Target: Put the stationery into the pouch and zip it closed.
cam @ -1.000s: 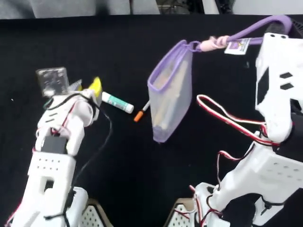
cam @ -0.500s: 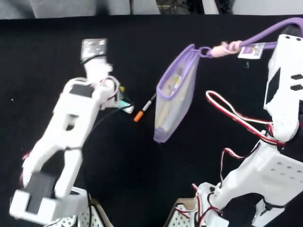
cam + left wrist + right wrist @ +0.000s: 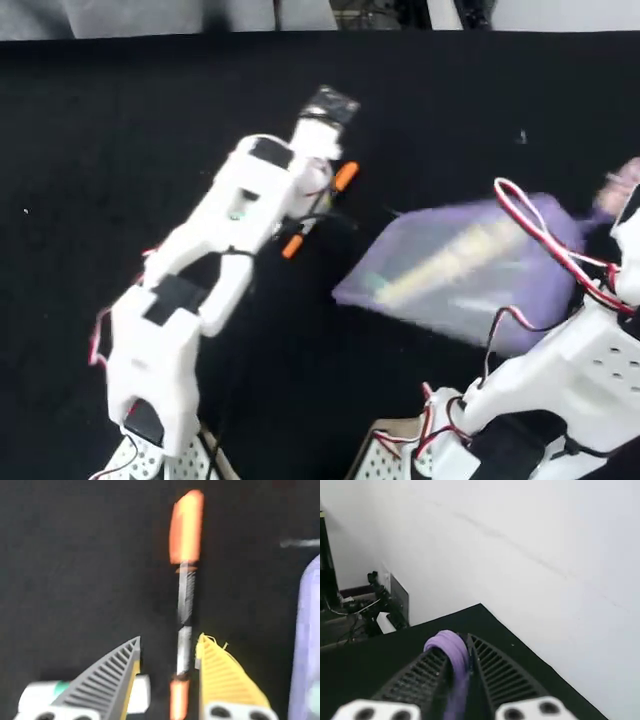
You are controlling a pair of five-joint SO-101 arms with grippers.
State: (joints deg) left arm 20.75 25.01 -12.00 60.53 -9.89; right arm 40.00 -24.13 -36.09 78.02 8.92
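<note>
An orange-capped pen (image 3: 186, 530) lies on the black table, and my left gripper (image 3: 170, 640) stands open over it with one finger on each side of the shaft. In the high view that gripper (image 3: 322, 200) is at mid table over the pen (image 3: 345, 177). The translucent purple pouch (image 3: 470, 265) hangs tilted to the right of it, with pale long items showing through its wall. The pouch's edge (image 3: 311, 630) also shows beside the left gripper. My right gripper (image 3: 462, 642) is shut on the pouch's purple strap (image 3: 447, 647), raised high at the right.
A white and green marker (image 3: 35, 697) lies just behind the left gripper's grey finger (image 3: 120, 670). The right arm's body (image 3: 590, 370) and its red and white cables (image 3: 540, 235) hang in front of the pouch. A black mat (image 3: 120, 150) covers the table.
The left arm swung from the table's left over to the orange pen. The right arm moved right, and the pouch swung from hanging upright to tilted and lower.
</note>
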